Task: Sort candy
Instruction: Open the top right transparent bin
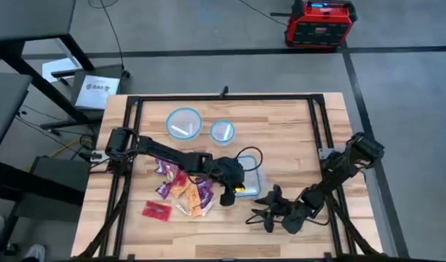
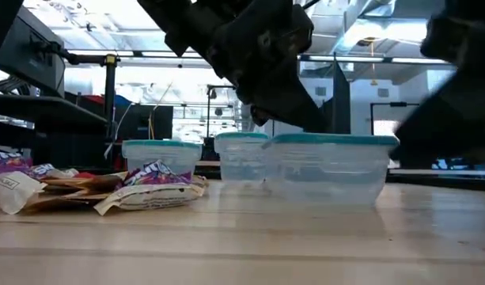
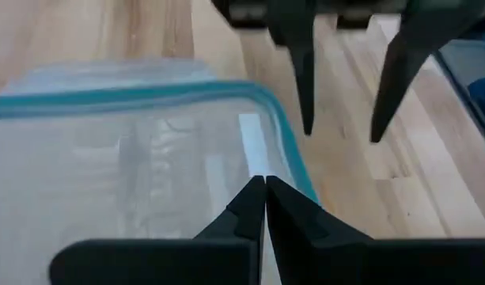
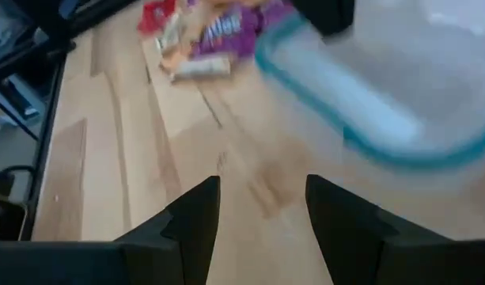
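The candy (image 1: 182, 191) lies in a loose pile of purple, orange and cream packets on the wood left of centre, with one red packet (image 1: 157, 210) nearer the front edge. My left gripper (image 1: 228, 191) is shut and hangs over the near left corner of the clear blue-rimmed rectangular container (image 1: 249, 177). In the left wrist view a thin white strip (image 3: 251, 146) shows just past its fingertips (image 3: 264, 187), inside the container's rim (image 3: 286, 138). My right gripper (image 1: 260, 215) stands open over bare wood near the front edge, nothing between its fingers (image 4: 262, 198). My left gripper's shut fingertips (image 3: 254, 198) end right at the white strip's near end (image 3: 258, 170), above the container's corner. I cannot tell whether they touch the strip or whether it lies in the container.
Two round blue-rimmed containers stand at the back: a larger one (image 1: 184, 122) with a white stick inside and a smaller one (image 1: 223, 131). Black frame rails (image 1: 132, 145) run along the table's sides. Bare wood lies at the front centre and right.
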Controlling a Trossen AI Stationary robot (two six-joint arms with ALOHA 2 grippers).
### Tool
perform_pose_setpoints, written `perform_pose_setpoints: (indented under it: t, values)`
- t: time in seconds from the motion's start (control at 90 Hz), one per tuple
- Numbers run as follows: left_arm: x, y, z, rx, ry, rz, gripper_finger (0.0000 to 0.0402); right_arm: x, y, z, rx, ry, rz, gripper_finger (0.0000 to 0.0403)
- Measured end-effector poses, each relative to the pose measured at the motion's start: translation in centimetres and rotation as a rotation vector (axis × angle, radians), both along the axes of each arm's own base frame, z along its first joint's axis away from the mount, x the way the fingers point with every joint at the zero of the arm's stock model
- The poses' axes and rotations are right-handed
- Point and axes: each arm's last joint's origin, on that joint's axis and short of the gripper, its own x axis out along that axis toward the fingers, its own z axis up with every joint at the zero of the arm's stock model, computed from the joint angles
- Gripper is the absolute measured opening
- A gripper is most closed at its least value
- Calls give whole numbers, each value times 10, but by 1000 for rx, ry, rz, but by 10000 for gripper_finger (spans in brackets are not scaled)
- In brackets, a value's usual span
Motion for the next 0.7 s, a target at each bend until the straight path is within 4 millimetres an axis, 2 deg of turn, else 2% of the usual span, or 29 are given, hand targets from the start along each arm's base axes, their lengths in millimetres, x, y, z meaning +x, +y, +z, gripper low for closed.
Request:
perform_pose_setpoints:
  t: [0.122,0.267,0.433,0.556,0.7]
  values:
    - [3,4,5,-27,-34,21,0,-6,7,-19,76,-12,-71,175]
    - [8,14,-3,2,-34,16,0,5,6,-30,39,-96,-128,176]
    - [14,21,-23,-34,-8,-63,0,18,-3,-29,0,-106,-100,192]
    - [18,17,-35,-84,-14,-189,0,23,-11,-30,3,-103,-131,210]
    - [18,9,-43,-91,5,-223,0,26,-13,-28,-9,-130,-109,218]
